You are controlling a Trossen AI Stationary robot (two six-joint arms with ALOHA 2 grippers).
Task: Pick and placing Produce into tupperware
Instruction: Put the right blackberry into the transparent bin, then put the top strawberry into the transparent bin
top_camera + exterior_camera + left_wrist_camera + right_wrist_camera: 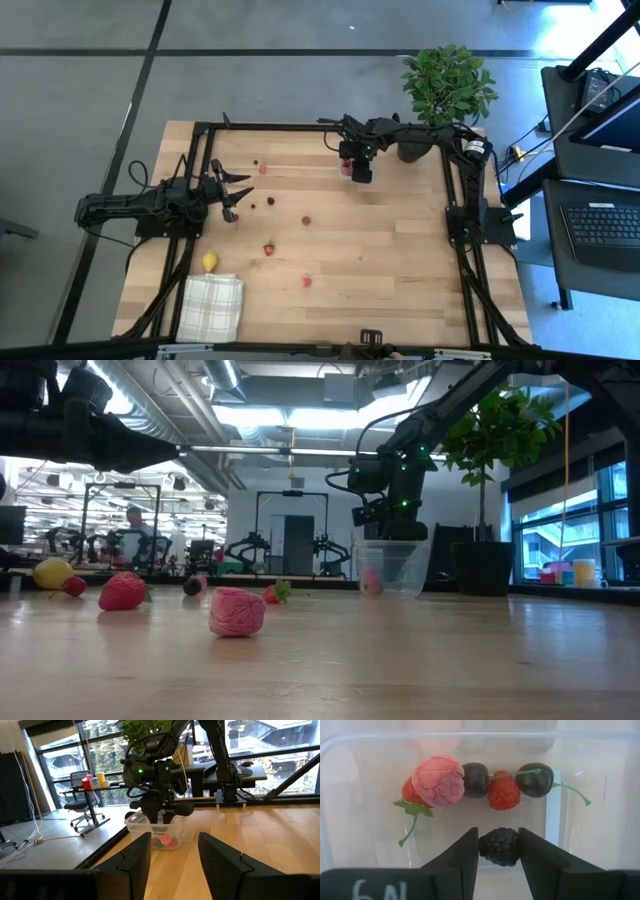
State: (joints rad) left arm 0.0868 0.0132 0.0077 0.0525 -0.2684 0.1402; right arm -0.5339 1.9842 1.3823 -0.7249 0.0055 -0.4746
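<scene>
The tupperware [348, 172] is a clear box on the table's far middle, and my right gripper [358, 170] hangs over it. In the right wrist view the tupperware [365, 835] holds a pink berry [439, 780], a strawberry [410, 795], two dark cherries [475, 780] and a red raspberry [503, 790]. My right gripper [499, 851] is shut on a dark berry [499, 847]. My left gripper [234, 196] is open over the table's left part, near two dark berries [270, 200]. Loose on the wood lie a lemon [210, 262], a strawberry [269, 248] and a pink piece [307, 282]. My right gripper pinches the dark berry [499, 847] by its two sides between the fingertips [469, 851], coming from above and pointing down into the tupperware's opening. The berry sits over the box floor, next to the fruit lying there. Whether it touches the floor I cannot tell.
A white checked cloth [212, 305] lies at the near left corner, beside the lemon. A black pot with a green plant [445, 85] stands at the far right corner, close behind my right arm. More small pieces [263, 168] lie on the far left; bare wood [400, 260] fills the near right.
</scene>
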